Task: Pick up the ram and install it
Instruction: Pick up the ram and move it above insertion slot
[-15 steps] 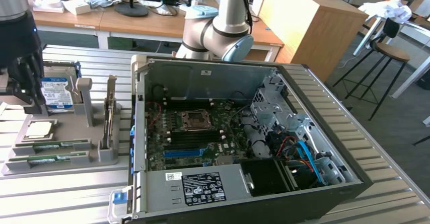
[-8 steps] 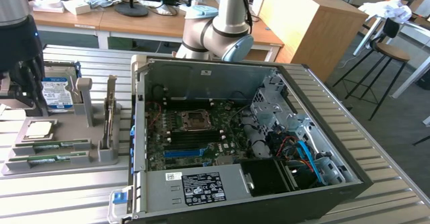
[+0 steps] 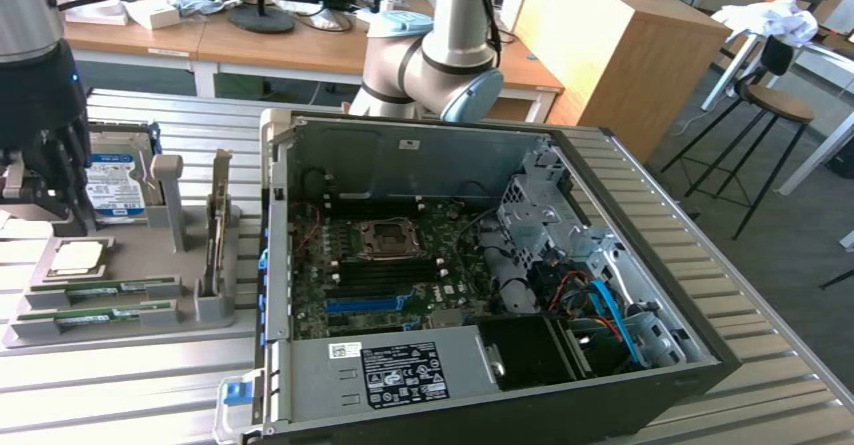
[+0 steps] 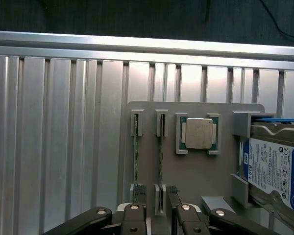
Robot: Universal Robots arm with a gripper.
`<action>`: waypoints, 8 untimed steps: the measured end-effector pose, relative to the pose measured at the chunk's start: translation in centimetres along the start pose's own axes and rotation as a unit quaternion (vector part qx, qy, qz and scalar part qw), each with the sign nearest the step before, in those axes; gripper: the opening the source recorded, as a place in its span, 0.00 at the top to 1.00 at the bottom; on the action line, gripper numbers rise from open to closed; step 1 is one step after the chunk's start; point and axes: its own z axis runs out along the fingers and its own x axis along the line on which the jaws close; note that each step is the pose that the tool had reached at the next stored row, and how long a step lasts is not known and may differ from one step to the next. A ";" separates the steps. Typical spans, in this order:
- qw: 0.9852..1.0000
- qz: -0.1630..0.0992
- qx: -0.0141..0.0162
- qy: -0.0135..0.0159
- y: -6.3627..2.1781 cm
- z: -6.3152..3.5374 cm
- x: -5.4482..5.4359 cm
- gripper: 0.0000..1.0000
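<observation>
The jaws stand partly open and grip nothing, above the grey holder [image 4: 201, 176] on the ribbed tabletop [image 4: 63, 147]. The ram [image 4: 160, 161] lies on edge in its slot, below the gap between the jaws. A second stick [image 4: 135, 161] lies parallel, just outside one jaw. The processor [image 4: 198, 133] and the hard drive [image 4: 277, 171] sit beyond the other jaw.

"WD Blue" is being displayed sideways on the blue-and-white label of the hard drive [image 4: 277, 171], which is being kept in the grey holder [image 4: 196, 171]. The smaller print beside it is being rendered illegible, and the print on the computer's power-supply sticker [image 3: 404, 373] is being shown too fine to be read.
</observation>
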 end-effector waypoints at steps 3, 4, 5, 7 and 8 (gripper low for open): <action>1.000 0.000 0.000 0.000 0.00 0.23 0.0 0.70; 1.000 0.000 0.000 0.000 0.00 0.30 0.0 0.70; 1.000 0.000 0.000 0.000 0.00 0.38 0.0 0.70; 1.000 0.000 0.000 0.000 0.00 0.53 0.0 0.70; 1.000 0.000 0.000 0.000 0.00 0.60 0.0 0.70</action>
